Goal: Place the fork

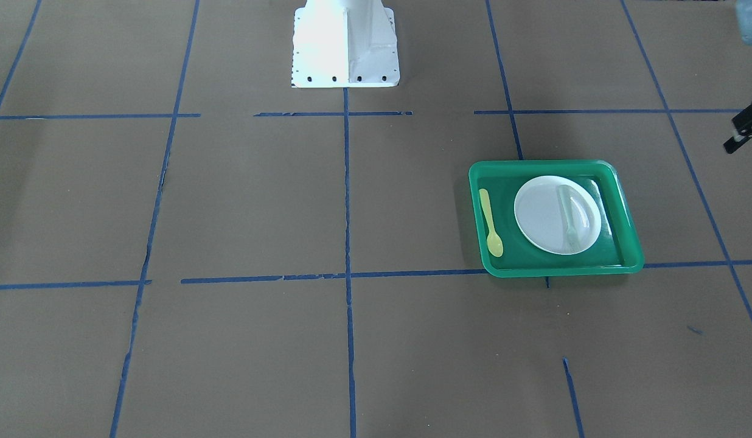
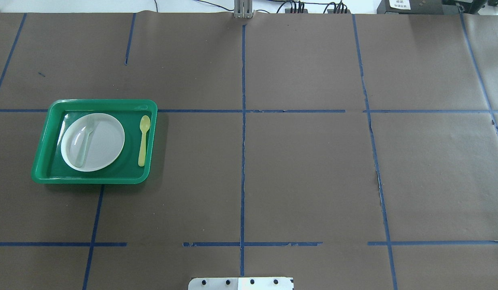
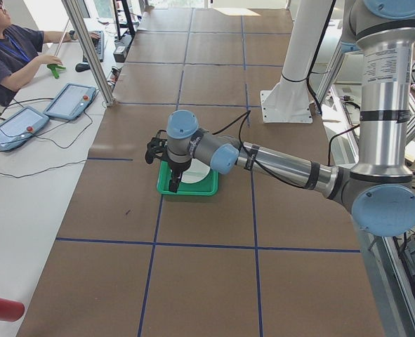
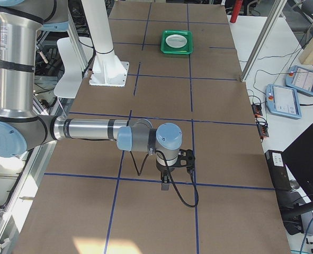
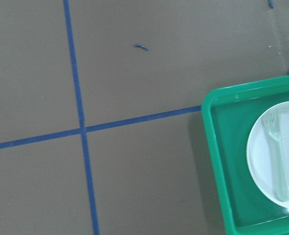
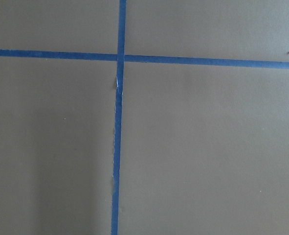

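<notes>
Green tray (image 2: 102, 102), white plate (image 2: 106, 141), pale-grey fork (image 2: 84, 143), yellow spoon (image 2: 143, 141), brown table (image 2: 313, 169) w/ blue tape grid (image 2: 243, 161).

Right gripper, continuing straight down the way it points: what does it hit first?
Likely the brown paper-covered table, close to a crossing of blue tape lines. The right gripper points down and its wrist view shows nothing else below. The exact spot is unclear.

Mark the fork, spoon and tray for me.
fork (image 2: 85, 141): overhead view, middle of the handle.
spoon (image 2: 143, 145): overhead view, middle of the handle.
tray (image 2: 104, 102): overhead view, far rim.
</notes>
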Motion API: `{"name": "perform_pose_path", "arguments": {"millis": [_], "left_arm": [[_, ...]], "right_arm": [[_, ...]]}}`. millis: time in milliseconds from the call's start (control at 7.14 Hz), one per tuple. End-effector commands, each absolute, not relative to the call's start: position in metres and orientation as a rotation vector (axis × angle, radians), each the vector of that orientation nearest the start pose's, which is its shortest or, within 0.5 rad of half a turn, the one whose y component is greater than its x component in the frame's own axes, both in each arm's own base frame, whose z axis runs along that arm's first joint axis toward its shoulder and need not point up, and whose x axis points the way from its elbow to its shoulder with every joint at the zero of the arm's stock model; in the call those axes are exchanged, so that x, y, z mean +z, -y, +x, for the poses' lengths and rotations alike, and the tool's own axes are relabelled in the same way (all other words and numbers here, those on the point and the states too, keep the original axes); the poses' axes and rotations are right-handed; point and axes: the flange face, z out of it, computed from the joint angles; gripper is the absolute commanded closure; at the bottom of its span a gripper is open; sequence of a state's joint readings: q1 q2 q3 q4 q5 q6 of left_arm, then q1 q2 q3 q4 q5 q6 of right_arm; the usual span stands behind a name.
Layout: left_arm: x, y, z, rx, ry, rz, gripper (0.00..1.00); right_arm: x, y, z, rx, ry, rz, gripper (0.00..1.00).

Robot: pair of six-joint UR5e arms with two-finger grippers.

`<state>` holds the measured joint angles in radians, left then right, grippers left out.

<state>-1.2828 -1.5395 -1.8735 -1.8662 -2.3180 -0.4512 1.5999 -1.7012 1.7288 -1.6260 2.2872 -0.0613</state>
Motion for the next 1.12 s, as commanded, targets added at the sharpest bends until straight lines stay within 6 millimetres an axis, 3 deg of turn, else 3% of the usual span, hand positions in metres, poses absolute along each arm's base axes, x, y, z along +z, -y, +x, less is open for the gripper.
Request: {"name": "perform_pose_path", "arguments": {"millis": [0, 140, 420, 840, 980], "left_arm": [[0.47, 0.491, 0.187, -0.005, -0.853, 0.258, 0.0], [0.47, 0.501, 0.226, -0.013, -0.836, 0.242, 0.0], [0.477, 0.492, 0.29, -0.005, -0.824, 0.179, 0.0], [0.483, 0.476, 0.317, 0.017, -0.821, 0.138, 0.01], [0.496, 0.474, 0.324, 0.021, -0.805, 0.117, 0.01]], "right_arm": [[0.651, 0.432, 0.081, -0.021, 0.717, 0.006, 0.0], [0.651, 0.432, 0.081, -0.019, 0.717, 0.005, 0.0], [0.651, 0.432, 0.081, -0.021, 0.717, 0.006, 0.0], [0.651, 0.432, 0.081, -0.019, 0.717, 0.005, 0.0], [0.651, 0.432, 0.081, -0.021, 0.717, 0.006, 0.0]]}}
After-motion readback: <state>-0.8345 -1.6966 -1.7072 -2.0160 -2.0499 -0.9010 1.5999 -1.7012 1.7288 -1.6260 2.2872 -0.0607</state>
